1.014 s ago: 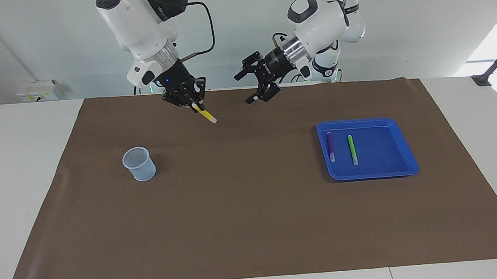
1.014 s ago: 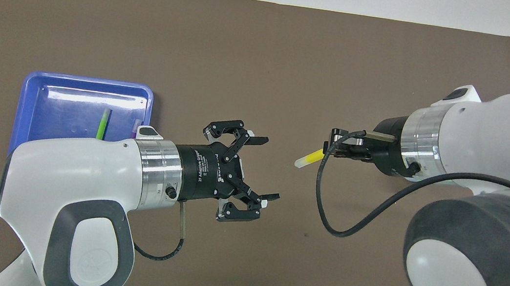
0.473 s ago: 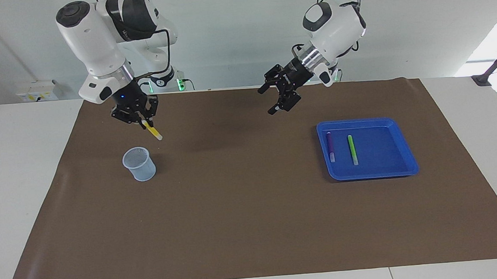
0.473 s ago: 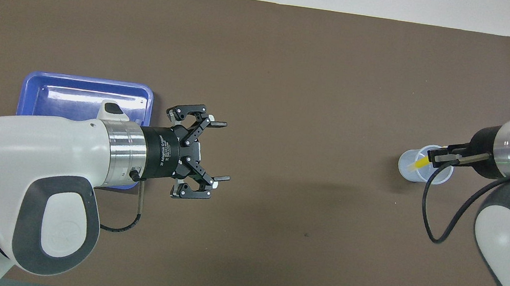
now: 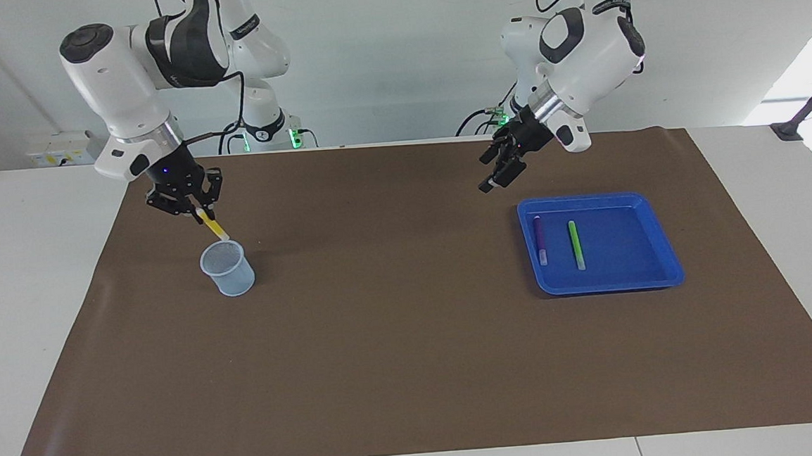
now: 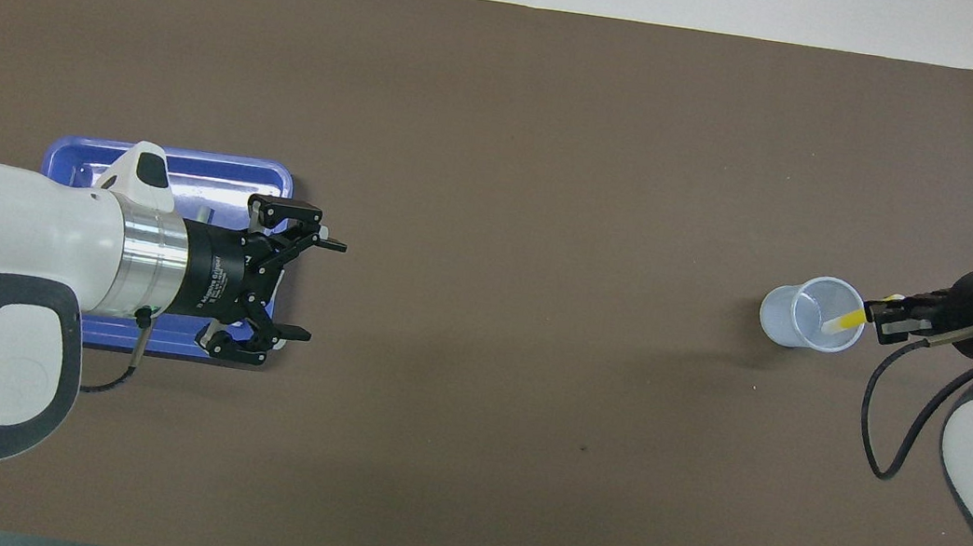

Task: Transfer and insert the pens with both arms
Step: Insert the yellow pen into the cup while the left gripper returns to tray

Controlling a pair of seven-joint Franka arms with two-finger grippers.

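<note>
Facing view: right fingers (image 5: 202,214) grip the yellow pen (image 5: 216,229), tilted over the cup (image 5: 227,268) near the right arm's end of the surface (image 5: 414,368). Left fingers (image 5: 497,169), spread wide, hang over the tray's (image 5: 669,258) edge, where purple pen (image 5: 540,239) and green pen (image 5: 575,244) lie.

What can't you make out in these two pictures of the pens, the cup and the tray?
- Purple pen and green pen: in the overhead view the left arm covers them in the tray.
- Yellow pen: facing view leaves unclear whether its tip is inside the cup or just above the rim.
- Right gripper: the overhead view's edge cuts off much of its arm.
</note>
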